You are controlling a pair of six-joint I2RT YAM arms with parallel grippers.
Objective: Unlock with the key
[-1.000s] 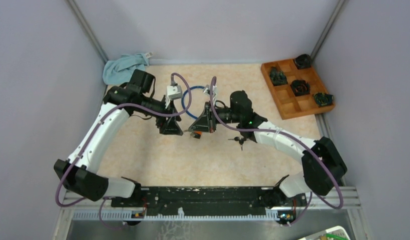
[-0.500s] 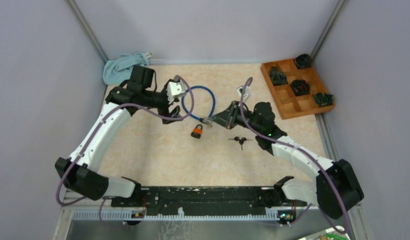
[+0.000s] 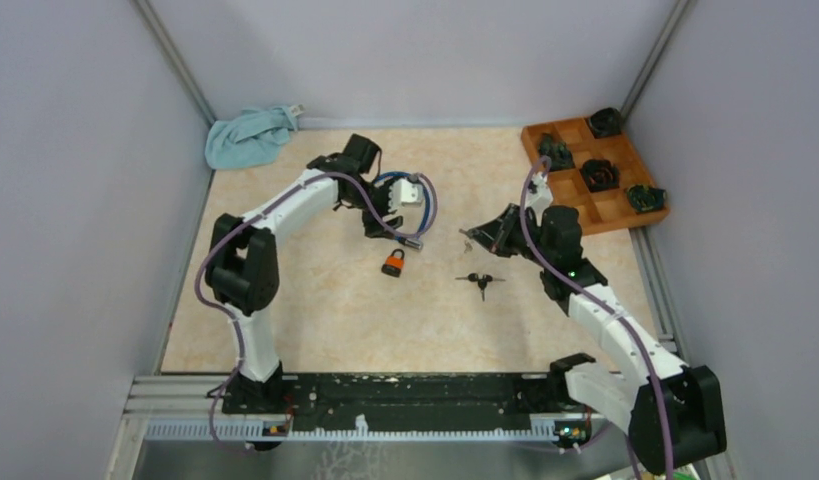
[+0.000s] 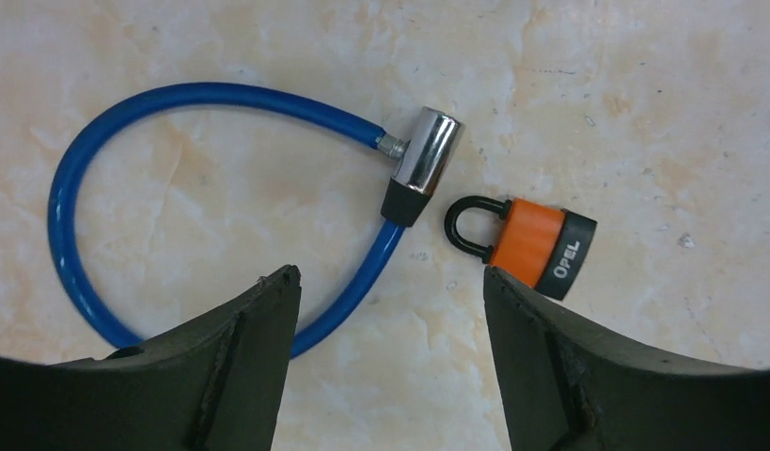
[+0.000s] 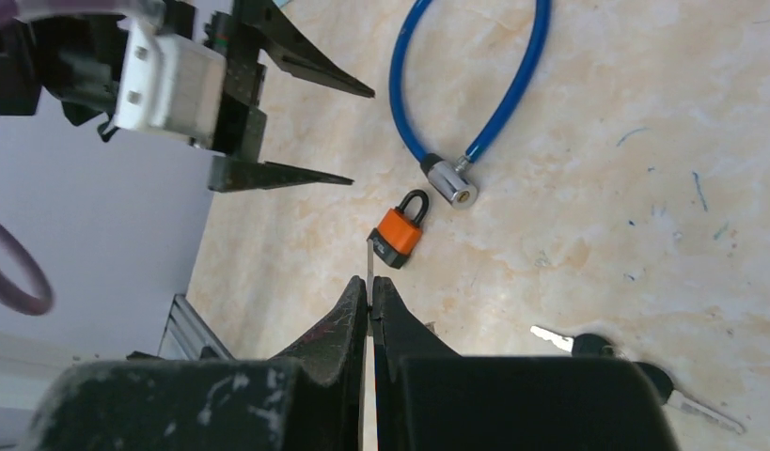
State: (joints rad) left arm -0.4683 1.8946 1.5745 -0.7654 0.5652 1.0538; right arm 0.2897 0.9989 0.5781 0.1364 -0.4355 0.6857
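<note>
While the left tool (image 3: 375, 222) is held over the beige marbled desk (image 3: 335, 320) with its black fingers (image 4: 240, 357) spread wide, nothing is gripped between them. Below that tool, near the middle of the desk, an orange padlock with a black base and black shackle (image 4: 526, 240) is seen lying flat, and its shackle appears seated in the body. Just beside the shackle, with a narrow gap between, the chrome cylinder head (image 4: 426, 155) of a blue looped cable lock (image 4: 174, 94) is found, the loop being spread out toward the far edge. The right tool (image 5: 369, 282) is held above the desk toward the right edge, pressed together on a thin silver key blade (image 5: 369, 258) that is seen edge-on and projects past the fingertips toward the padlock, well apart from it. A bunch of loose dark-headed keys (image 3: 479, 281) is laid on the desk to the right of the padlock, untouched by either tool. A crumpled teal cloth (image 3: 247, 135) is set at the far left corner, and a wooden compartment tray (image 3: 583, 212) with dark items at the far right corner.
</note>
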